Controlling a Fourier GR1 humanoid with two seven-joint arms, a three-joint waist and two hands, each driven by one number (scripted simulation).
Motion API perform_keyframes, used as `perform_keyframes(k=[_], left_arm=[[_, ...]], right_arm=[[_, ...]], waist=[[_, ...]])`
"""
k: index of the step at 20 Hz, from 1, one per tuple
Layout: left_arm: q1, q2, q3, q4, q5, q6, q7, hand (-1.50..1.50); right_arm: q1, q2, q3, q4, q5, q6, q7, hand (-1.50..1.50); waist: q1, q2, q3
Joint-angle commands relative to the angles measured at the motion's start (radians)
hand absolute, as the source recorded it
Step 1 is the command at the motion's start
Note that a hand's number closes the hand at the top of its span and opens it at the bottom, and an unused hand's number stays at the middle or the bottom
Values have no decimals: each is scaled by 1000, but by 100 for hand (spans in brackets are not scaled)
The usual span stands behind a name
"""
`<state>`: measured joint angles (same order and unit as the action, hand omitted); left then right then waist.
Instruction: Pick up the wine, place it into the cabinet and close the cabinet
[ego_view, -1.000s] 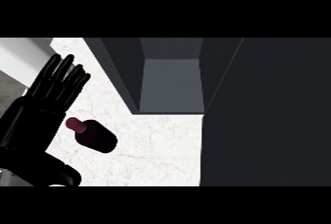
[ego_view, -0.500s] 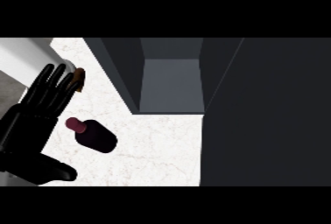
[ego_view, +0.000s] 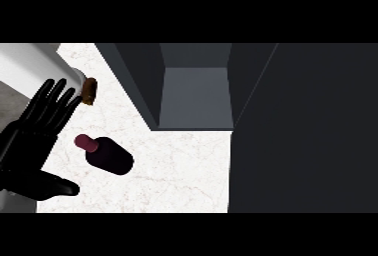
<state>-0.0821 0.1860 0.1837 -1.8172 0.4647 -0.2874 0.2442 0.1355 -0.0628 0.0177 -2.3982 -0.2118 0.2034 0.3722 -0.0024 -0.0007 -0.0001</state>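
Dark-glass wine (ego_view: 108, 155) stands on the marble counter (ego_view: 184, 170), left of the open cabinet (ego_view: 196, 95). The left hand (ego_view: 33, 137) has drifted left over 1 second, fingers spread straight, thumb out; no grasp yet. Right hand unseen.

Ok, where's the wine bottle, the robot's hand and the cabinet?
wine bottle (ego_view: 109, 156), head view, on its dark body.
left hand (ego_view: 33, 135), head view, on the back of the open hand.
cabinet (ego_view: 196, 97), head view, on the grey floor of its open inside.
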Motion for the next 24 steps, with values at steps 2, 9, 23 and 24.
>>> perform_keyframes(k=[2, 9, 23, 24], left_arm=[[32, 22, 41, 86, -1, -70, -66, -150], [42, 30, 80, 317, -75, -175, -261, -150], [-45, 69, 75, 591, -207, -223, -413, -150], [-59, 83, 85, 651, -217, -242, -451, -150]], right_arm=[[-108, 23, 42, 5, 54, -72, 81, -150], [-97, 13, 44, -28, 47, -56, 98, -150], [-30, 21, 32, -26, 29, -5, 45, -150], [7, 60, 154, -56, 135, -35, 39, -150]], waist=[[5, 1, 0], [1, 1, -1], [-1, 1, 0], [-3, 1, 0]])
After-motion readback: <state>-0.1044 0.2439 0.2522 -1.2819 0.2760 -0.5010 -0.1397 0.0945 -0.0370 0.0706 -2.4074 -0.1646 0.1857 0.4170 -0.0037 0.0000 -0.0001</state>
